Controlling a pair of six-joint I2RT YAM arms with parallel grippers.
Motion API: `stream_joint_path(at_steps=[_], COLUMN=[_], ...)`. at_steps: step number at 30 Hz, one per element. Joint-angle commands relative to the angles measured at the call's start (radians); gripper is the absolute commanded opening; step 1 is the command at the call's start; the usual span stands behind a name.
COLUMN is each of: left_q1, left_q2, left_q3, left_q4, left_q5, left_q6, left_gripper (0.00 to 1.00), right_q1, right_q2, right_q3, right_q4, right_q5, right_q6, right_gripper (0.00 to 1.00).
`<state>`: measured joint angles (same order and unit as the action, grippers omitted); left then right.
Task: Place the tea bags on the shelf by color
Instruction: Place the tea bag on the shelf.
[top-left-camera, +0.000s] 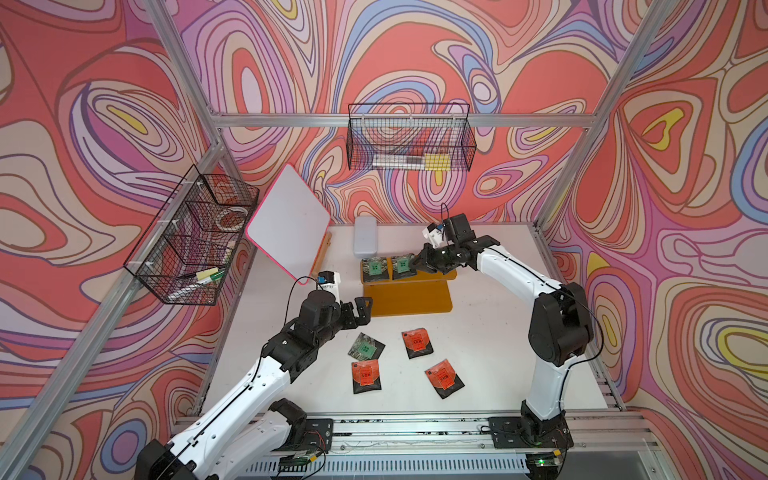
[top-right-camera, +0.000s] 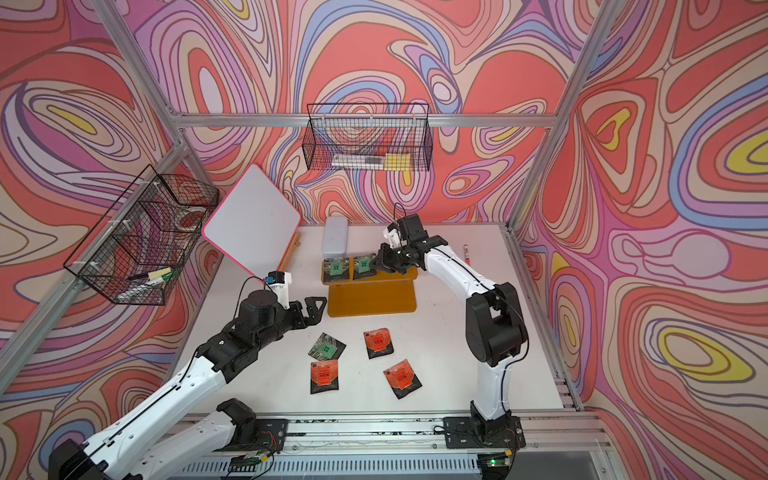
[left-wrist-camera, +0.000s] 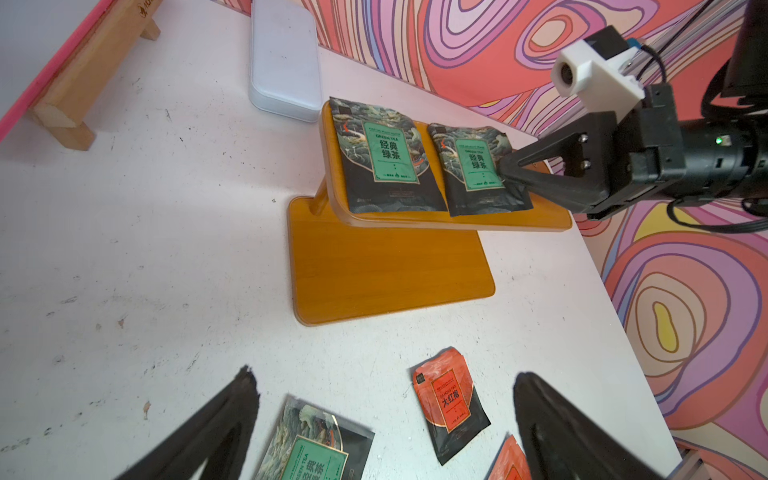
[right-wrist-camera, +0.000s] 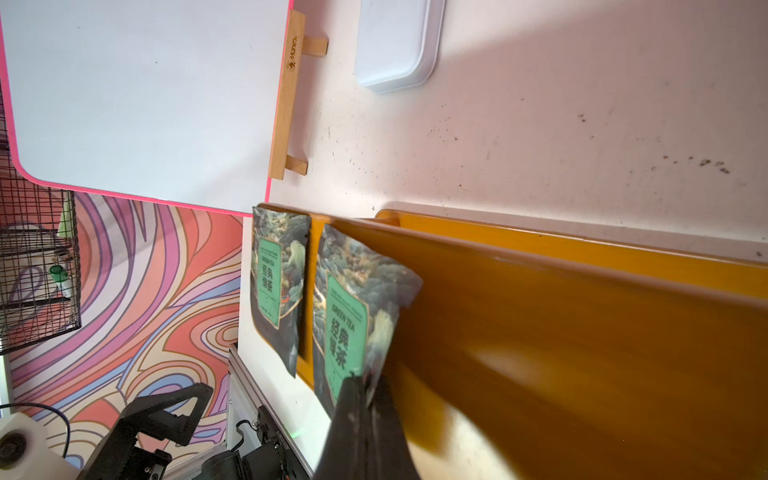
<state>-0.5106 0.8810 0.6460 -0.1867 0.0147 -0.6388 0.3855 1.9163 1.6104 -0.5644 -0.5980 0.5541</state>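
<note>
Jaws of the right gripper (left-wrist-camera: 505, 174) are closed, pinching one edge of the second green tea bag (left-wrist-camera: 478, 166), which rests on the upper board (left-wrist-camera: 544, 214) of the shelf (left-wrist-camera: 390, 266). Jaws of the left gripper (top-left-camera: 364, 309) stand wide apart and empty, just beside the lower board's corner nearest the left arm.

White table (top-left-camera: 498, 332): carries the shelf.

First green tea bag (left-wrist-camera: 386, 153): flat on the upper board, just beside the pinched one.

Third green tea bag (top-left-camera: 365, 345): on the table in front of the shelf, tilted.

Three orange-red tea bags (top-left-camera: 417, 343) (top-left-camera: 365, 375) (top-left-camera: 444, 378): on the table in front of the shelf, apart from one another.
</note>
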Motion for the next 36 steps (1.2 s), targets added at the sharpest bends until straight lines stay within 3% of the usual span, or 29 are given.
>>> stream_joint_path(at_steps=[1,13,22,36], left_q1=[0.005,0.005,0.005,0.005], left_q2=[-0.02,-0.023,-0.021,-0.028], left_q3=[-0.011,-0.022,-0.022,-0.029], left_q4=[0.02,0.03,0.035,0.003], left_q5=[-0.015,-0.015,-0.018,-0.016], left_q6=[-0.008,-0.012,-0.009,0.004], left_gripper=[0.99,0.99,0.99,0.99], right_q1=[-0.007,-0.007,-0.007,-0.007], right_q2=[0.031,0.054,0.063,0.013], right_q3=[0.014,0.051,0.086,0.092], right_q4=[-0.036,-0.092,-0.134,-0.174], right_q5=[0.018,0.038,0.053,0.108], right_q6=[-0.025,-0.054,-0.071,-0.088], right_gripper=[0.04,0.1,0.24,0.3])
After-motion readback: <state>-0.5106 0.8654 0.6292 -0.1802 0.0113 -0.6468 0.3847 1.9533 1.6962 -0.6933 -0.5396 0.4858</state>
